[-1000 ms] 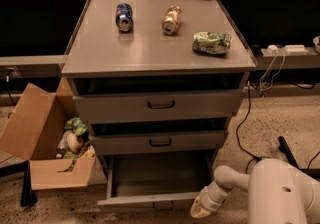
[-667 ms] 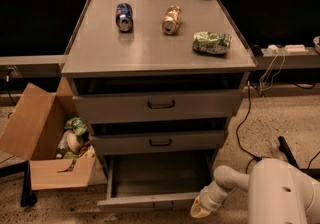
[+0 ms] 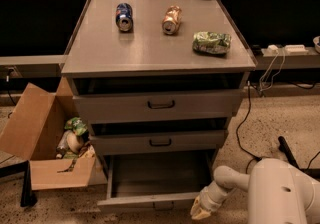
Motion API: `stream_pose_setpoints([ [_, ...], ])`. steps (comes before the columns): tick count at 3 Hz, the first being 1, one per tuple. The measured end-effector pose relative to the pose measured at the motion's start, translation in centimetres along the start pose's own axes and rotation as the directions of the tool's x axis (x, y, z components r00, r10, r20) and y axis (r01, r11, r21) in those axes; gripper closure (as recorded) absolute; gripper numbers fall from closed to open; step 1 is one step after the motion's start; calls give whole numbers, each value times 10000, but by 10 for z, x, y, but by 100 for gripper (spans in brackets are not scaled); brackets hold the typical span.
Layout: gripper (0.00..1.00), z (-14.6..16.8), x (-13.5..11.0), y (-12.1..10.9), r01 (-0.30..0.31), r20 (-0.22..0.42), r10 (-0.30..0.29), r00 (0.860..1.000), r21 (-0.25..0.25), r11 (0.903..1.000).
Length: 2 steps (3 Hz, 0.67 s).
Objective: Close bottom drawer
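The bottom drawer (image 3: 155, 200) of the grey metal cabinet stands pulled out, its shallow inside empty and its narrow front panel low in the camera view. The middle drawer (image 3: 160, 142) and top drawer (image 3: 161, 104) above it sit slightly out too. My gripper (image 3: 201, 210) is at the end of the white arm, low at the right end of the bottom drawer's front panel, right beside or touching it.
On the cabinet top (image 3: 100, 53) lie a blue can (image 3: 124, 16), a gold can (image 3: 171, 19) and a green crumpled bag (image 3: 212, 42). An open cardboard box (image 3: 47, 143) with rubbish stands left of the cabinet. Cables (image 3: 250, 118) run over the floor at the right.
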<state>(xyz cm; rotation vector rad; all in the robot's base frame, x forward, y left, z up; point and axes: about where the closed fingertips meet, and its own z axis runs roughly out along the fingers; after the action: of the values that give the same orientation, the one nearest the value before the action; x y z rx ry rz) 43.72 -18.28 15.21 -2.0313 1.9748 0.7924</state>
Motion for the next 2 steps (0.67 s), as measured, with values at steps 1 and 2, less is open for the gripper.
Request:
stream_pose_setpoints([
  [1,6,0,0,0,0,0,0,10000,0,10000],
  [2,0,-1,0,-3,88,37,-88,10000,20,10000],
])
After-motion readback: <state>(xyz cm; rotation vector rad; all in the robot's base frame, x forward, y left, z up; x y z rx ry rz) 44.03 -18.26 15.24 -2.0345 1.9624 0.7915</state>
